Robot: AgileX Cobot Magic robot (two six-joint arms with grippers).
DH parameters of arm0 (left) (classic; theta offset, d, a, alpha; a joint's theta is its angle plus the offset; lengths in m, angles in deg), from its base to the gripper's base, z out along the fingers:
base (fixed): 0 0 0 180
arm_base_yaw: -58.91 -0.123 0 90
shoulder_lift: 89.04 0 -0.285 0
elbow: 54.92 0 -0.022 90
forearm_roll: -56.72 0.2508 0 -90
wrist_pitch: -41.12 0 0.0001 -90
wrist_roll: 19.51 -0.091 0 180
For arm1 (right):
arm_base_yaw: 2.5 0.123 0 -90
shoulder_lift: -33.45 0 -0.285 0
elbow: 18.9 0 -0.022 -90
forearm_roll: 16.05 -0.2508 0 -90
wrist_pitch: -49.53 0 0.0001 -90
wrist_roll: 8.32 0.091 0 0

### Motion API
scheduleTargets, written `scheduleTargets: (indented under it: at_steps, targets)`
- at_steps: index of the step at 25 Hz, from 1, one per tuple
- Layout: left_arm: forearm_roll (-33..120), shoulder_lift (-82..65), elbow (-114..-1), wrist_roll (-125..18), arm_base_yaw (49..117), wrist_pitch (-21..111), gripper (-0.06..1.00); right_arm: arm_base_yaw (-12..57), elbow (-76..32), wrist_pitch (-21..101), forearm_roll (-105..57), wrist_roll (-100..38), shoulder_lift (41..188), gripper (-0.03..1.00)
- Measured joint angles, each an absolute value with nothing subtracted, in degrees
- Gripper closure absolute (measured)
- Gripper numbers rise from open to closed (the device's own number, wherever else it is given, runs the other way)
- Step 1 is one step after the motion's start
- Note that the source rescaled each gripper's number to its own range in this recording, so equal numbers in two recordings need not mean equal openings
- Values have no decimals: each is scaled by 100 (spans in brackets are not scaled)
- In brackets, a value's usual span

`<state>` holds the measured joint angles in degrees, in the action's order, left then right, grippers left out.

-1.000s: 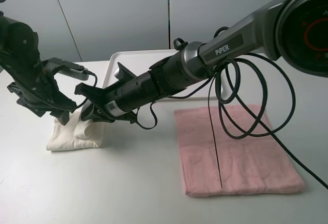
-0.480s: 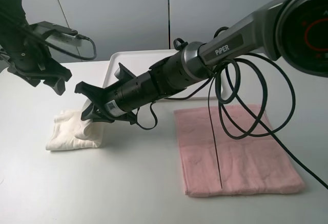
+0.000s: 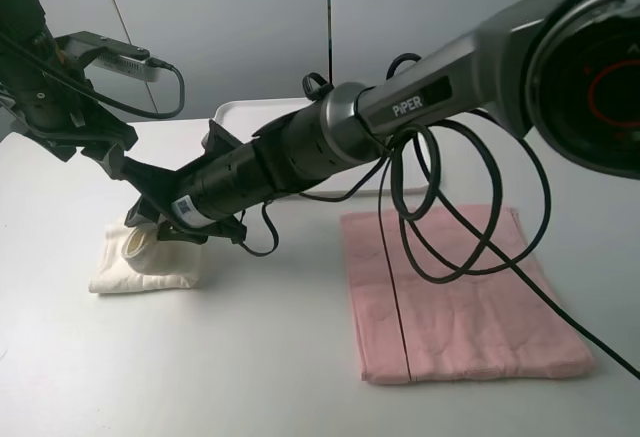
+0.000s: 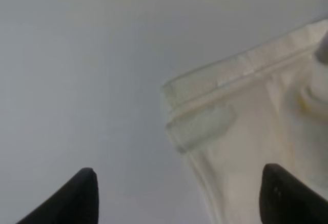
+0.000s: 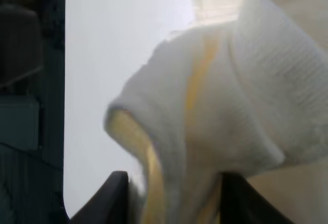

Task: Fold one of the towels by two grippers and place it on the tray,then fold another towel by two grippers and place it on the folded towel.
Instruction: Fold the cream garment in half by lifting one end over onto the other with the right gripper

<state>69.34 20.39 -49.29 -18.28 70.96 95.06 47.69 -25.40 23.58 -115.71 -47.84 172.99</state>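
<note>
A cream towel (image 3: pixel 140 265) lies bunched on the table at the left. My right arm reaches across the middle, and my right gripper (image 3: pixel 152 225) is shut on a raised fold of the cream towel (image 5: pixel 205 121), which fills the gap between its fingers (image 5: pixel 114 196). My left gripper (image 3: pixel 108 155) is open and empty, hanging above and behind the towel. In the left wrist view its fingertips (image 4: pixel 82 196) stand wide apart over the towel's corner (image 4: pixel 241 131). A pink towel (image 3: pixel 460 297) lies flat at the right. The white tray (image 3: pixel 245 117) stands at the back, partly hidden by my right arm.
Black cables (image 3: pixel 450 217) hang from my right arm over the pink towel. A grey wall (image 3: pixel 330 27) closes the back. Bare white table (image 3: pixel 250 357) lies between the two towels and in front of them.
My left gripper rose up and to the left. My right gripper moved left, keeping its hold on the towel's fold.
</note>
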Motion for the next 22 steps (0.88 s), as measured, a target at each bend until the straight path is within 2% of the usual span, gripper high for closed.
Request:
scheduleTargets:
  at_steps: [6,14,22]
  targets:
    - [6934,2039,-4929,-1838,7096,9529,11,4823,-2675,2435,-11571,-4774,17299,41]
    - [6934,2039,-4929,-1838,7096,9539,11,4648,-2677,2243,-10787,-4517,17299,40]
    - [6944,2039,-4929,-1860,7096,9432,11,4537,-2677,1017,-10590,-4647,17299,40]
